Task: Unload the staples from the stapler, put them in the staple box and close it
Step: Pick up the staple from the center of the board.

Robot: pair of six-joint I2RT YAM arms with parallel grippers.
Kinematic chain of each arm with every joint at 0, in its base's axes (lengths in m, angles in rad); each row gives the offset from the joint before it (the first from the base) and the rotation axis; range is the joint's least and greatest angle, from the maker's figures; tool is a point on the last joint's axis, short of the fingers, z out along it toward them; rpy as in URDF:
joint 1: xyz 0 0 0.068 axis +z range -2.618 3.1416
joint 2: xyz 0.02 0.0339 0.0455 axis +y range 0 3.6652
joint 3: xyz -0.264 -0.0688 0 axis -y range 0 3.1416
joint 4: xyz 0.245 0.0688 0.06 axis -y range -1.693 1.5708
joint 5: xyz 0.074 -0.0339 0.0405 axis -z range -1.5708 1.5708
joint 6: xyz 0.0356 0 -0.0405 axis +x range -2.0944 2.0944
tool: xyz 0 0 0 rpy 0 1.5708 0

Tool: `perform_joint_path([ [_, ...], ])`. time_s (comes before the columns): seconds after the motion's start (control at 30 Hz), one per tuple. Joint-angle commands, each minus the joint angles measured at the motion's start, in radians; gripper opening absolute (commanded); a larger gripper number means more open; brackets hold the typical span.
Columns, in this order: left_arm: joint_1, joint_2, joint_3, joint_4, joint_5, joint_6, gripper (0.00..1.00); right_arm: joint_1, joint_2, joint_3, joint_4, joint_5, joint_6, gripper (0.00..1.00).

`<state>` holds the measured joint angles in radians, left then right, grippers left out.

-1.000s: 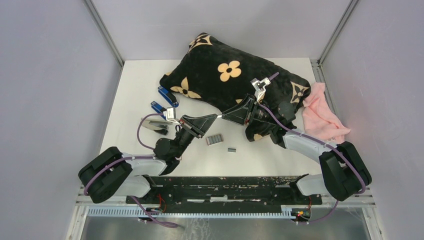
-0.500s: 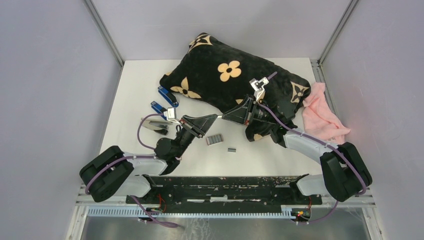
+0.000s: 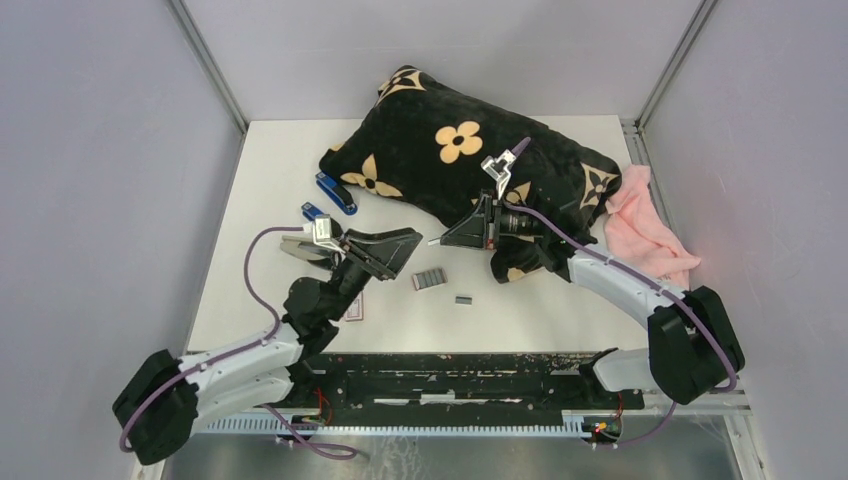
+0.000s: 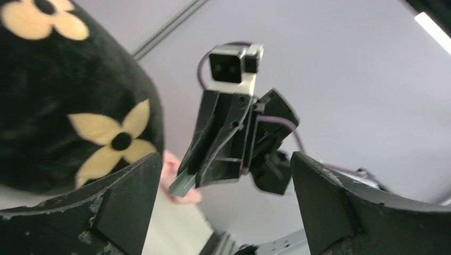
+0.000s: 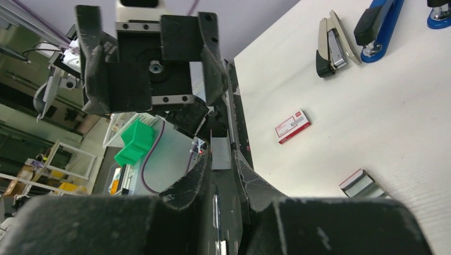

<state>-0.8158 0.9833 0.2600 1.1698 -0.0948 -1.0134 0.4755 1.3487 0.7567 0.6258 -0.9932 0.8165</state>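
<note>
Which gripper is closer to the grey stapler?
Left. The left gripper is just right of the grey stapler; the right gripper, holding staples, is farther right, past the left one.

Silvery staples [image 3: 430,279] flat on table [image 3: 540,322]

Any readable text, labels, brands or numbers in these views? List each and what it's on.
No text can be read in any view.
On the red-and-white box: any print is too small to read.
On the grey stapler and the blue stapler: no legible brand.
On the pillow: flower pattern only, no words.
On the staple strip: no marks visible.
</note>
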Motion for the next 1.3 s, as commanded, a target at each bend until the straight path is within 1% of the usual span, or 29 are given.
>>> perform_joint_path([
  [0.0, 0.009, -0.203, 0.070, -0.526, 0.045, 0.339, 0.98, -0.002, -0.015, 0.123, -0.295, -0.078, -0.209, 0.17],
  [0.03, 0.009, -0.246, 0.086, -0.619, 0.049, 0.386, 1.00, -0.002, -0.010, 0.137, -0.335, -0.090, -0.241, 0.18],
  [0.13, 0.010, -0.347, 0.119, -0.803, 0.098, 0.485, 0.99, 0.001, 0.001, 0.171, -0.443, -0.116, -0.335, 0.18],
  [0.2, 0.011, -0.374, 0.134, -0.885, 0.160, 0.521, 0.99, 0.002, 0.010, 0.218, -0.587, -0.129, -0.452, 0.18],
  [0.27, 0.012, -0.389, 0.117, -0.901, 0.217, 0.518, 0.99, 0.003, 0.023, 0.259, -0.731, -0.135, -0.574, 0.18],
  [0.37, 0.011, -0.389, 0.034, -0.809, 0.299, 0.463, 0.99, 0.011, 0.038, 0.292, -0.857, -0.138, -0.700, 0.18],
  [0.5, 0.013, -0.361, -0.069, -0.624, 0.390, 0.394, 0.98, 0.028, 0.068, 0.335, -1.031, -0.133, -0.859, 0.18],
  [0.67, 0.016, -0.324, -0.112, -0.566, 0.409, 0.379, 0.99, 0.059, 0.133, 0.403, -1.210, -0.125, -1.004, 0.18],
  [0.93, 0.025, -0.239, -0.134, -0.463, 0.469, 0.348, 0.98, 0.114, 0.169, 0.448, -1.354, -0.114, -1.149, 0.19],
  [1.1, 0.036, -0.163, -0.146, -0.350, 0.527, 0.313, 0.96, 0.129, 0.172, 0.450, -1.378, -0.121, -1.179, 0.19],
  [1.27, 0.058, -0.106, -0.197, -0.202, 0.552, 0.254, 0.96, 0.133, 0.178, 0.455, -1.392, -0.118, -1.197, 0.19],
])
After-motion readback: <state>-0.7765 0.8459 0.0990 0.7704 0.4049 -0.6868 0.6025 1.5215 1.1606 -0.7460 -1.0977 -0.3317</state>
